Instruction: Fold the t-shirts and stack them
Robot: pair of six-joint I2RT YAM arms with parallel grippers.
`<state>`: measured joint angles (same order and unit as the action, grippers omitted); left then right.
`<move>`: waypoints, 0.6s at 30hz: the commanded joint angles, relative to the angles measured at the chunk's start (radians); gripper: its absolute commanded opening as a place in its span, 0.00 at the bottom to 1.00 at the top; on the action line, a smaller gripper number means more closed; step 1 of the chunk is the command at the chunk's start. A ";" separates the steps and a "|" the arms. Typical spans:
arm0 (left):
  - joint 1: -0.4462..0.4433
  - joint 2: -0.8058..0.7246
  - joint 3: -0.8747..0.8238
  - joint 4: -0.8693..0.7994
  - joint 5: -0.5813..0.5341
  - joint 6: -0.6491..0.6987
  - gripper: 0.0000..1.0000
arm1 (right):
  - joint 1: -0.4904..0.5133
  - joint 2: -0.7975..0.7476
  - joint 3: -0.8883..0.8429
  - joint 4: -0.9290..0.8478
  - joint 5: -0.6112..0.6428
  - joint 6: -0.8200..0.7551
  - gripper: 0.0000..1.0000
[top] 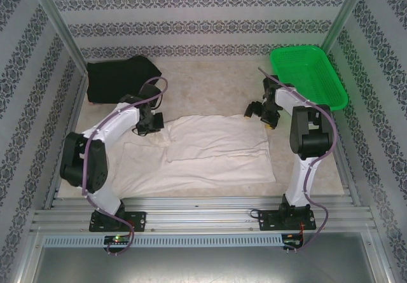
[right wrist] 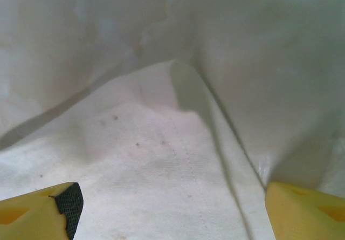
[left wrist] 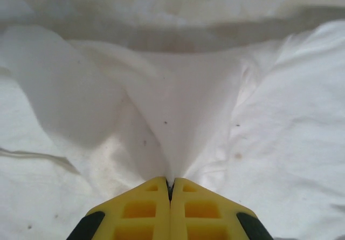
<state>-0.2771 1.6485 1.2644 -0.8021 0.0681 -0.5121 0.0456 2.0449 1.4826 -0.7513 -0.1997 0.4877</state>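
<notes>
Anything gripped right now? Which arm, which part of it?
Left gripper is shut on a pinched fold near the far-left corner of the cream t-shirt. Right gripper is open over that shirt, holding nothing.

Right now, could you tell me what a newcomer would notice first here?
The cream t-shirt spread across the middle, pinched at its left side in the shut left gripper. Next, the bright green basket at the far right, and the black t-shirt bunched far left.
</notes>
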 commanded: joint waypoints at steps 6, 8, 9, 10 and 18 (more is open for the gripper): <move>0.092 -0.110 0.043 -0.047 0.037 -0.022 0.00 | 0.000 0.062 0.133 -0.026 0.007 0.015 0.88; 0.107 -0.122 0.040 -0.034 0.061 -0.030 0.00 | 0.003 0.078 0.153 -0.036 0.016 0.011 0.88; 0.114 -0.128 0.036 -0.025 0.071 -0.034 0.00 | 0.004 0.089 0.168 -0.044 0.017 0.008 0.87; 0.120 -0.131 0.032 -0.019 0.080 -0.037 0.00 | 0.007 0.101 0.181 -0.053 0.018 0.004 0.87; 0.127 -0.113 0.029 0.010 0.125 -0.043 0.00 | 0.041 0.165 0.260 -0.096 0.094 -0.008 0.81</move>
<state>-0.1616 1.5383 1.2854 -0.8032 0.1642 -0.5354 0.0731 2.1906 1.7027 -0.8036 -0.1589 0.4904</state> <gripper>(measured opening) 0.052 0.817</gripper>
